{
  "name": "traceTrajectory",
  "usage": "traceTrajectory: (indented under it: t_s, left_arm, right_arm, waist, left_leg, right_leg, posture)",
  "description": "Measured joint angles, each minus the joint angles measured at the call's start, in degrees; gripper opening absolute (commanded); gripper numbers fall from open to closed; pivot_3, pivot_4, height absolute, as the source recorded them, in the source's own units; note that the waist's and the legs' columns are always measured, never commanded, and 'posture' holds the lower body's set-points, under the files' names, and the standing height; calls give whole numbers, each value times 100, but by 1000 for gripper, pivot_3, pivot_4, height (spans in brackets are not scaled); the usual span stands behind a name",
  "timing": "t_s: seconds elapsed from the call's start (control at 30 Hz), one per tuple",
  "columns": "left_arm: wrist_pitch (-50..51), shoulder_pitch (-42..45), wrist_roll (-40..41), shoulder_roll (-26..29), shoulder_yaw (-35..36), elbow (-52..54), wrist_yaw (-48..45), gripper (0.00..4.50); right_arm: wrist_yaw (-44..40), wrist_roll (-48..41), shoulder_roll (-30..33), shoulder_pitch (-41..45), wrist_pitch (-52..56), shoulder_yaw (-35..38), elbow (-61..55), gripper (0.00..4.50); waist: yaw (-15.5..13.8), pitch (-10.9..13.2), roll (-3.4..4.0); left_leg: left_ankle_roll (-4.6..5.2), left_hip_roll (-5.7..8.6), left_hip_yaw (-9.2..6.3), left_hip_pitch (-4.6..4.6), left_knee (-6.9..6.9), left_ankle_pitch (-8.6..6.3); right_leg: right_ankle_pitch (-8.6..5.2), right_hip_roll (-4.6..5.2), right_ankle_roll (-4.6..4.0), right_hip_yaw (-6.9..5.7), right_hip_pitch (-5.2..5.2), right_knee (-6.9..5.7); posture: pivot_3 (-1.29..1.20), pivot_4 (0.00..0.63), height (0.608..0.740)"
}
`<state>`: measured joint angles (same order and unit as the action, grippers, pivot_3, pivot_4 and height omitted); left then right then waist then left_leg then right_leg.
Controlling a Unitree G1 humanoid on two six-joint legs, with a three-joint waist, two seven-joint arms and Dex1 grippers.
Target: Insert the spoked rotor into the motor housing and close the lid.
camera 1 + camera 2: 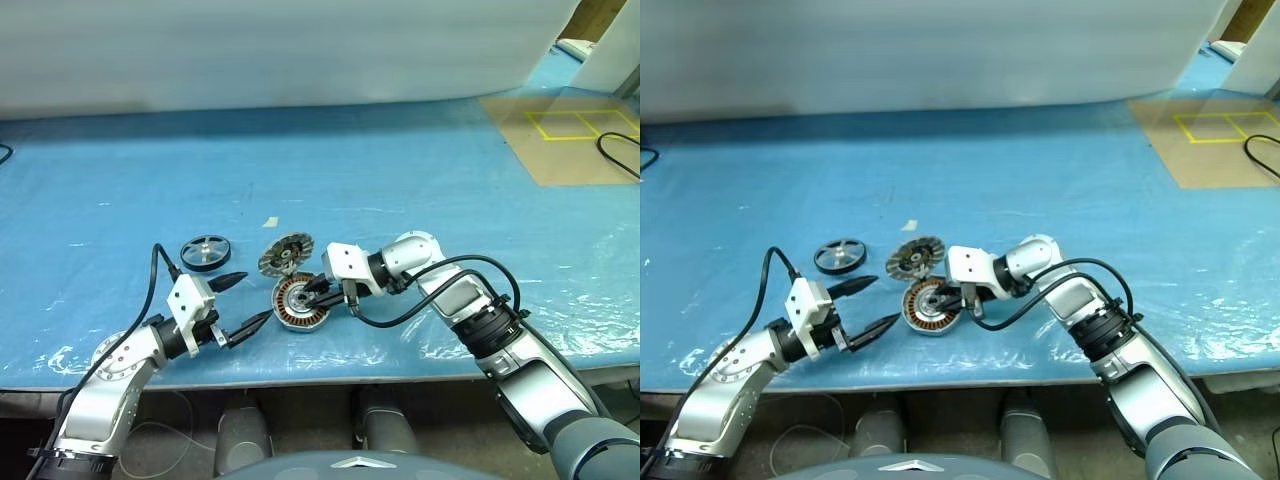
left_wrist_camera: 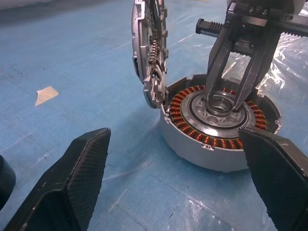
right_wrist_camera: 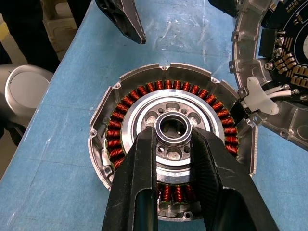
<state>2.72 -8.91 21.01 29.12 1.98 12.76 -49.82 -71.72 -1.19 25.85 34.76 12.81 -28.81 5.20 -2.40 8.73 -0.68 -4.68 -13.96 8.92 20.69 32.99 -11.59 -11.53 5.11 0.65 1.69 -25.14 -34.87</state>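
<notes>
Blue table (image 1: pixel 420 180), motor housing (image 1: pixel 298 305) hub pinched by right end effector (image 3: pixel 174 139)

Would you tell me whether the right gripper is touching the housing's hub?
Touching: in the right wrist view the right gripper has both fingers pressed against the hub of the housing.

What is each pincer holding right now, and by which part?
Right pincer grips the motor housing by its central hub ring. Left pincer holds nothing.
</notes>
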Motion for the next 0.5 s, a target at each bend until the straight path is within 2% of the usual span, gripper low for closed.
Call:
traceTrajectory:
  t_s: [0.5]
  left_arm:
    - [-43, 0, -12, -8, -29, -69, 4, 4500]
  right_arm:
    - [80, 2, -79, 1, 29, 4, 21, 657]
  waist:
    - [10, 0, 0]
  left_leg:
    - [0, -1, 0, -5, 0, 0]
  right_leg:
    - [0, -1, 0, 1, 0, -7]
  posture:
    - [0, 150, 740]
